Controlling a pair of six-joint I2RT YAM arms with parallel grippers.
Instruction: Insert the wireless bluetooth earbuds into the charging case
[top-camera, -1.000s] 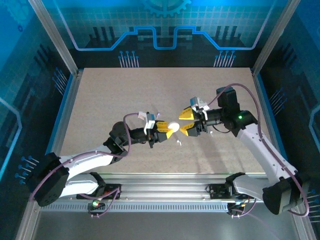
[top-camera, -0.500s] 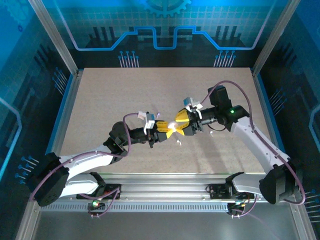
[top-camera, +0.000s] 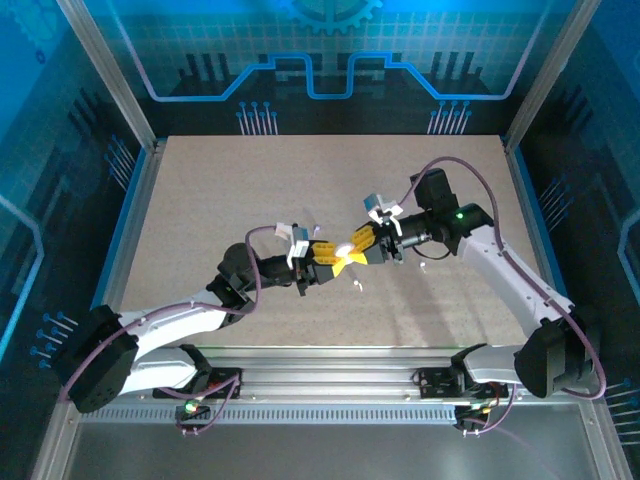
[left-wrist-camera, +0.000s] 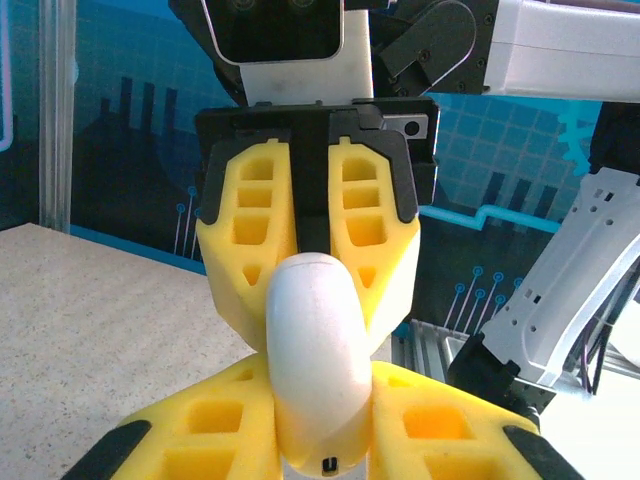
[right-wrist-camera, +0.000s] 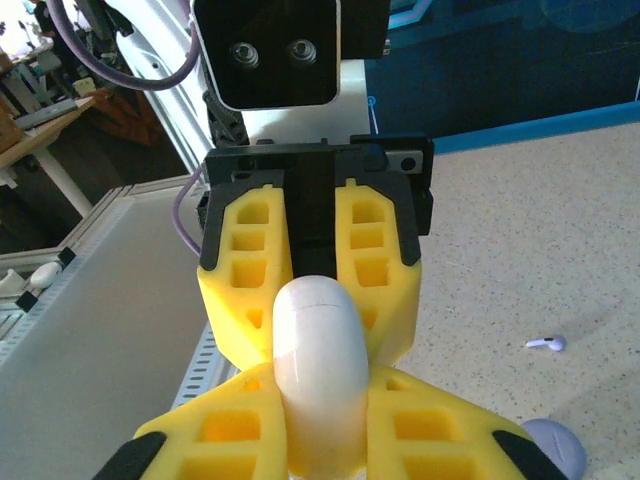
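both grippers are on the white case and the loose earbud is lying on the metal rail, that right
Not quite. The loose earbud lies on the speckled table, not on the metal rail; the right wrist view shows it. The rest holds: the left gripper and the right gripper are both on the white case.

a robotics lab work cell. a speckled beige composite tabletop (top-camera: 250, 190) sits boxed in by bare silver aluminium frame posts (top-camera: 105, 75) and glossy blue printed wall panels with circuit lines and a gear motif (top-camera: 330, 50). along the bottom of the top view, a ribbed silver metal rail (top-camera: 330, 365) carries a white-and-black cabled robot arm at lower left (top-camera: 180, 325) and its twin at lower right (top-camera: 520, 285). at the upper left of the right wrist view, a cluttered pale wooden workbench (right-wrist-camera: 40, 115) stands outside the frame.
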